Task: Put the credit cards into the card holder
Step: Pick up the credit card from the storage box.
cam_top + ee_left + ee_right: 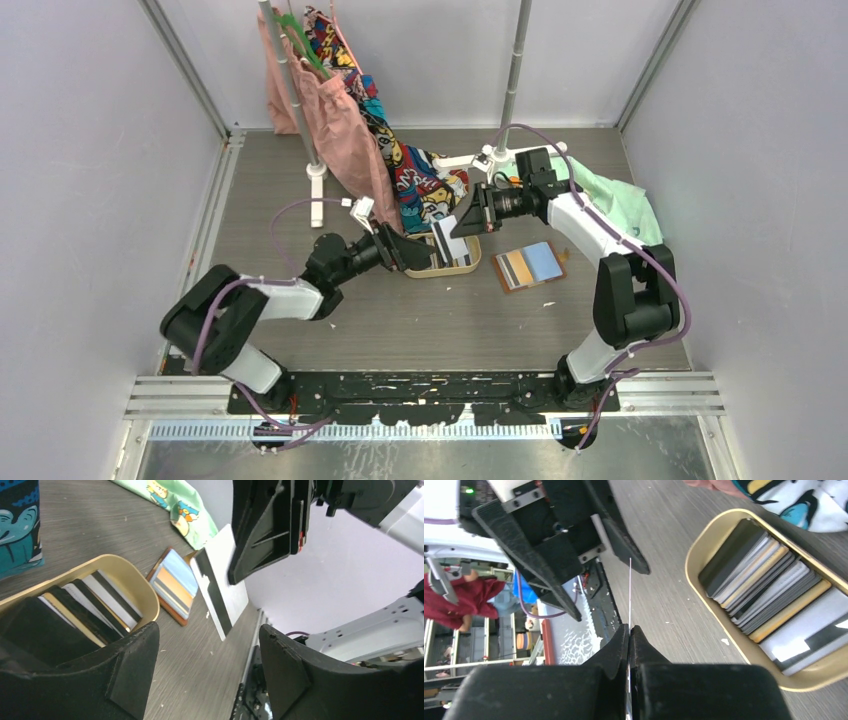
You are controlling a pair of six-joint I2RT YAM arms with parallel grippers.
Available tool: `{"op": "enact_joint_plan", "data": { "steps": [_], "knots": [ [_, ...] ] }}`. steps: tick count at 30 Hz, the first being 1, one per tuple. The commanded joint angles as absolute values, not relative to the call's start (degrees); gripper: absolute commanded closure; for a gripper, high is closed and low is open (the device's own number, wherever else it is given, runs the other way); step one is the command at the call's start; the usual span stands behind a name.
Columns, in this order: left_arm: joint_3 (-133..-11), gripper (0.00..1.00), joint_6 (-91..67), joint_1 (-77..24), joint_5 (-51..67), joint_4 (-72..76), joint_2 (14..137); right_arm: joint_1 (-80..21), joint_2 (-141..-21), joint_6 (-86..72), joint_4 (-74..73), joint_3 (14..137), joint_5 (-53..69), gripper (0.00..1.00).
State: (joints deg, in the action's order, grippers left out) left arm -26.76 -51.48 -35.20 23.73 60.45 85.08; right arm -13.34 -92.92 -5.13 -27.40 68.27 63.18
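While the right gripper (629, 627) is clamped tight on a white card (222, 580) with a black stripe, the left gripper (210, 655) faces it with jaws spread wide and nothing in them. Both hang over the oval wooden tray (470, 268), packed with more cards (764, 585). The card holder (530, 266) lies open on the table just right of the tray, with a cartoon-print cloth (420, 185) crowding the tray's far side and a green cloth (620, 205) behind the holder.

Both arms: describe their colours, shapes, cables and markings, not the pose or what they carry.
The left arm and right arm match: white tubular links between chunky black joint housings, each trailed by a looping purple cable. The left end effector and right end effector are matte black, with two wedge-shaped fingers each. No readable markings.
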Motion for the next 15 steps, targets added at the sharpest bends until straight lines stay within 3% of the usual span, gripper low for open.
{"op": "enact_joint_plan", "data": {
  "steps": [1,10,14,15],
  "knots": [
    [-28.16,0.28,-61.9,-33.94,28.11,81.92,92.26,-13.41,-88.08,-9.37,-19.65,67.28,70.64,0.99],
    [-32.08,0.37,-63.78,-33.88,30.15,82.0,94.65,-14.61,-88.52,-9.12,-19.33,66.92,71.56,0.99],
    [-33.23,0.48,-64.57,-33.91,31.29,82.0,95.5,-15.49,-88.68,-7.43,-20.5,67.12,71.45,0.99],
    [-33.5,0.56,-64.6,-33.91,31.63,82.0,95.72,-15.54,-88.62,-7.05,-20.92,67.18,71.33,0.99]
  ]
}}
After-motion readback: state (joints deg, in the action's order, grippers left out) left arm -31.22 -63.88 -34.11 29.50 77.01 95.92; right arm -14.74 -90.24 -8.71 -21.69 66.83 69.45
